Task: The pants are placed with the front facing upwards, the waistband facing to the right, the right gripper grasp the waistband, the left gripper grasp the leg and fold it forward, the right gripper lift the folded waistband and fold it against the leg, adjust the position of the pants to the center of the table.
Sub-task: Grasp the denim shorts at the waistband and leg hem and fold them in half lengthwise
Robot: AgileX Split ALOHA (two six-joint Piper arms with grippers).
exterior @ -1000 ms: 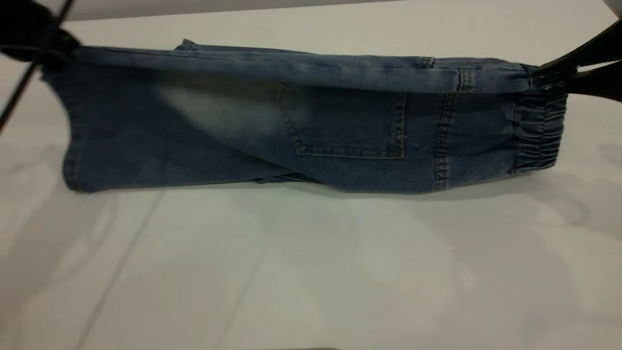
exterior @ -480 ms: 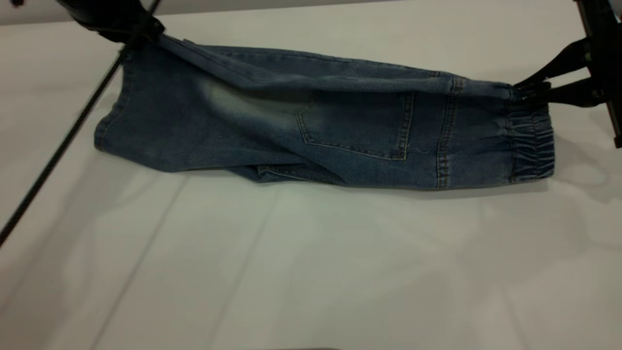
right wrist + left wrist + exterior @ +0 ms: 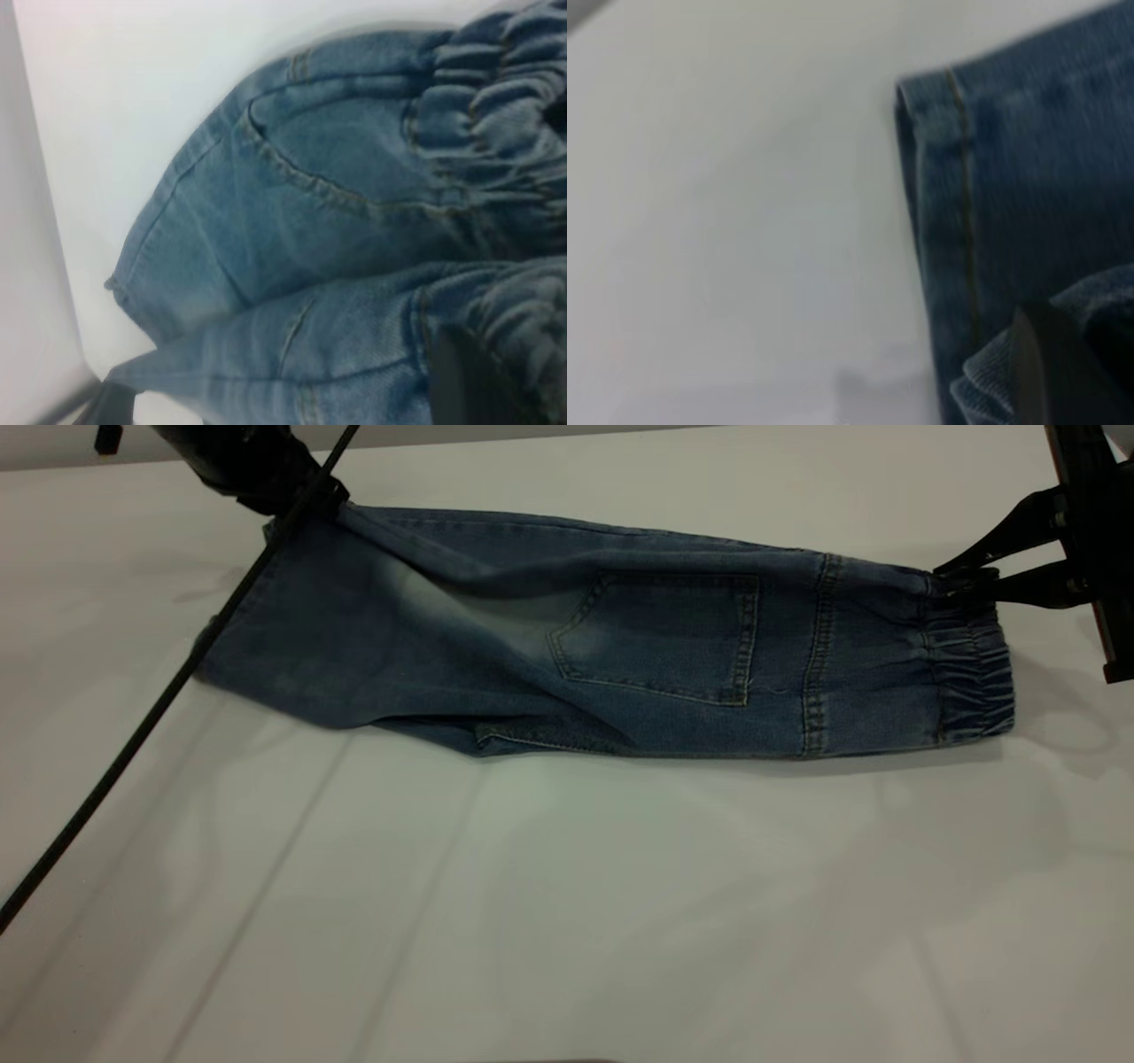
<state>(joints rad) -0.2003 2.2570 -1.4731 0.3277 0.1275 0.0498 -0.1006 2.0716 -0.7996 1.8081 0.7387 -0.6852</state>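
Observation:
The blue denim pants (image 3: pixel 620 655) lie folded lengthwise on the white table (image 3: pixel 567 921), back pocket up. The gathered waistband (image 3: pixel 974 682) points right. My left gripper (image 3: pixel 310 500) is at the far left corner, shut on the leg hem. In the left wrist view the hem (image 3: pixel 957 177) runs past a dark finger (image 3: pixel 1050 372) with bunched denim against it. My right gripper (image 3: pixel 961 583) is shut on the waistband's far corner. The right wrist view shows the front pocket side (image 3: pixel 310 230), the ruched band (image 3: pixel 496 97) and a dark finger (image 3: pixel 461 381) pressed on the cloth.
A thin black cable (image 3: pixel 133 735) slants from the left gripper down to the table's left edge. Bare white tabletop stretches in front of the pants. The right arm's black frame (image 3: pixel 1103 540) stands at the far right.
Both grippers have come down and the raised fold has dropped flatter onto the table. The left gripper has carried the leg hem to the right and away; the back pocket now shows fully.

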